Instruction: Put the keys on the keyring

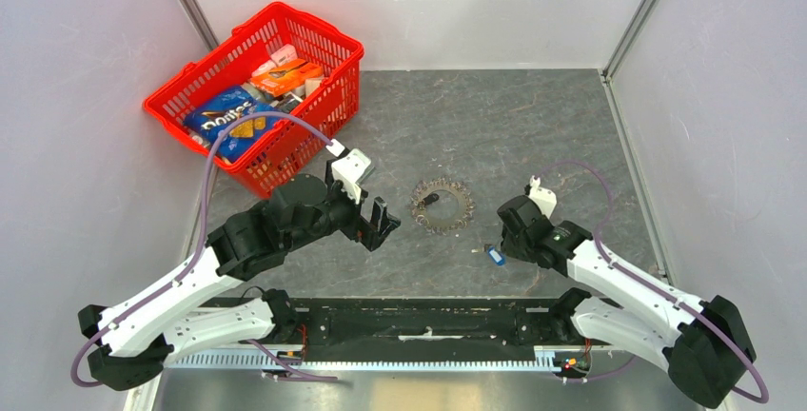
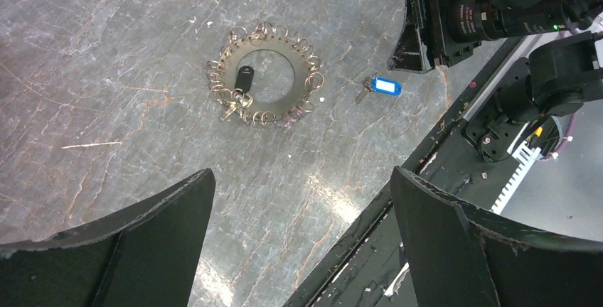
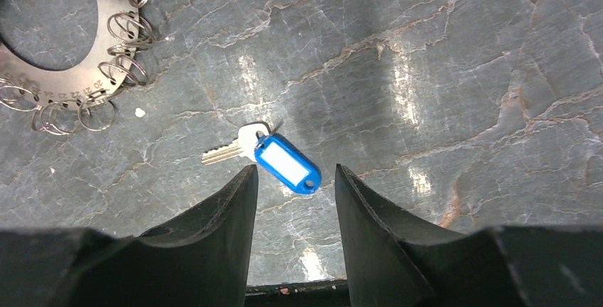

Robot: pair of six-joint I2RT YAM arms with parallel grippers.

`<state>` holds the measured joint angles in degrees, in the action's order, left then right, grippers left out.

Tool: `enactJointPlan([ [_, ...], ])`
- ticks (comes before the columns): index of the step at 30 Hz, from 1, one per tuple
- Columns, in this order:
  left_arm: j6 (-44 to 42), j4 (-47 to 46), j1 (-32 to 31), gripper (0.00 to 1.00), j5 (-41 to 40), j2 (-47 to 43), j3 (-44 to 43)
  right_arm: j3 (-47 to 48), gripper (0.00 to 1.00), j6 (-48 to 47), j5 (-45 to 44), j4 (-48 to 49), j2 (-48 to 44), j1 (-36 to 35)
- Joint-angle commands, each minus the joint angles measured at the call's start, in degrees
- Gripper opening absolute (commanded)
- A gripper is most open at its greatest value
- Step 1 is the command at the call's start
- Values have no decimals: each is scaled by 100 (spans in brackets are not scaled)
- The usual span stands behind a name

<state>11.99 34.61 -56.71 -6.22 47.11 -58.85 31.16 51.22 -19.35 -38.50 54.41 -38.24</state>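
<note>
Fingers of the right arm (image 3: 213,236), parted and empty, sit just behind the blue-tagged key (image 3: 286,167) on the desk (image 1: 533,126), apparently aligned for pickup; left fingers (image 2: 142,243), wide open, hover near the keyring disc (image 3: 99,72).

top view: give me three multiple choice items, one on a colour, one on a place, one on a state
1. The basket is: A green; B red; C yellow.
2. The blue key lies: A on the table, between disc and right gripper; B on the disc; C in the basket.
3. The right gripper is: A shut on the blue key; B open, holding nothing; C shut on the disc.

Answers:
1 B, its mesh walls are red.
2 A, it lies flat on the bare tabletop, apart from the disc.
3 B, its fingers stand apart, with the key lying on the table by their tips.
</note>
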Motion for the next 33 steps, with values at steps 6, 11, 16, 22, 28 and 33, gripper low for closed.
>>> enactJointPlan([
  [6,-13,-165,16,100,133,12,23,860,53,-110,18,409,461,18],
  [11,13,-170,11,100,84,25,32,1693,58,-691,32,267,1200,22],
  [16,39,-191,13,100,47,86,34,2282,61,-1125,-234,239,1804,26],
  [22,45,-192,18,100,66,131,30,2788,62,-947,-333,442,2525,116],
  [28,40,-184,15,100,53,130,40,3079,62,-799,-246,838,2840,150],
  [33,40,-183,14,100,57,113,49,3324,61,-1017,-104,1017,3174,185],
])
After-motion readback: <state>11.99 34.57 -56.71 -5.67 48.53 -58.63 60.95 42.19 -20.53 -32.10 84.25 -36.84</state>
